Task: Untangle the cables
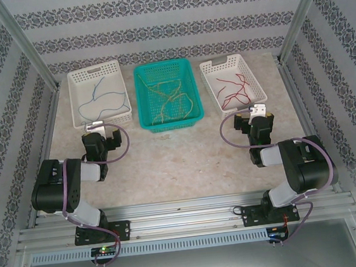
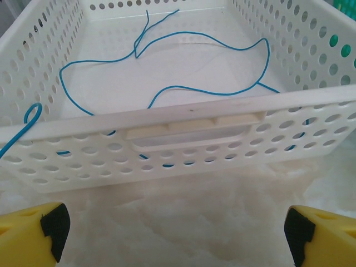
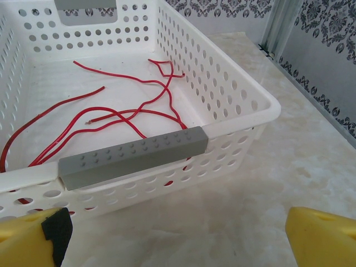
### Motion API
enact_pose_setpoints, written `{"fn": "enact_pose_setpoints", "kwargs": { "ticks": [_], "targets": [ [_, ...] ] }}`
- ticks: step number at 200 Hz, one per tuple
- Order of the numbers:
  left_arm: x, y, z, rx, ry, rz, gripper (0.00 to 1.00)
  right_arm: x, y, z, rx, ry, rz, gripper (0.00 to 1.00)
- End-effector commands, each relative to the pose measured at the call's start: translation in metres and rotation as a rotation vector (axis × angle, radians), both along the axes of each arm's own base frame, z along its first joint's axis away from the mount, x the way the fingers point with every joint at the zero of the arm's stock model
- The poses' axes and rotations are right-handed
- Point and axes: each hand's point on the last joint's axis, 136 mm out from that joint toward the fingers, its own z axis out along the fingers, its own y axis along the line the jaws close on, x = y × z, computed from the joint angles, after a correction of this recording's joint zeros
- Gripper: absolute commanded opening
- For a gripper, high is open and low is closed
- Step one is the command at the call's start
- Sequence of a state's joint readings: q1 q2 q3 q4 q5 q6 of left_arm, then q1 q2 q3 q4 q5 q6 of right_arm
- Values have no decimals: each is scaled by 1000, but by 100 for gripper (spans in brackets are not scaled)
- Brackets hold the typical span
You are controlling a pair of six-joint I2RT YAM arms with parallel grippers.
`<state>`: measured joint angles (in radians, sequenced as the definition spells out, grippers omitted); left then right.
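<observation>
Three baskets, and the tangle sits in the middle one, between two empty grippers.

Yellow-orange cables (image 1: 171, 99) lie knotted in the teal basket (image 1: 172, 126), their loops strung mostly along its long axis, which runs away from the arm bases. The left gripper (image 2: 178, 233) is spread wide and empty, just short of the near wall of the left white basket (image 2: 183, 111), where blue cables lie loose with one end looped over the rim. The right gripper (image 3: 178, 233), likewise wide and holding nothing, faces the right white basket (image 3: 222, 78) of red cables (image 3: 122, 111). So the knot lies forward and inward of either gripper: rightward for the left, leftward for the right. Neither is clearly nearer, though the left perhaps slightly.
</observation>
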<state>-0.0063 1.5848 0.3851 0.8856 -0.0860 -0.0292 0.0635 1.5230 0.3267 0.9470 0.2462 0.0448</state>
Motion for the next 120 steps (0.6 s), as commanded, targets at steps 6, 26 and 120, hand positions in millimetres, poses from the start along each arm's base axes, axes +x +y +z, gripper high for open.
{"fn": "enact_pose_setpoints", "kwargs": {
  "ticks": [6, 26, 120],
  "targets": [
    [4, -2, 13, 13, -58, -8, 100, 4, 0, 9, -4, -27, 1, 98],
    [4, -3, 12, 13, -55, -16, 100, 4, 1, 9, -3, -26, 2, 98],
    [5, -5, 12, 6, -50, -33, 100, 4, 1, 8, -1, -24, 4, 98]
  ]
}}
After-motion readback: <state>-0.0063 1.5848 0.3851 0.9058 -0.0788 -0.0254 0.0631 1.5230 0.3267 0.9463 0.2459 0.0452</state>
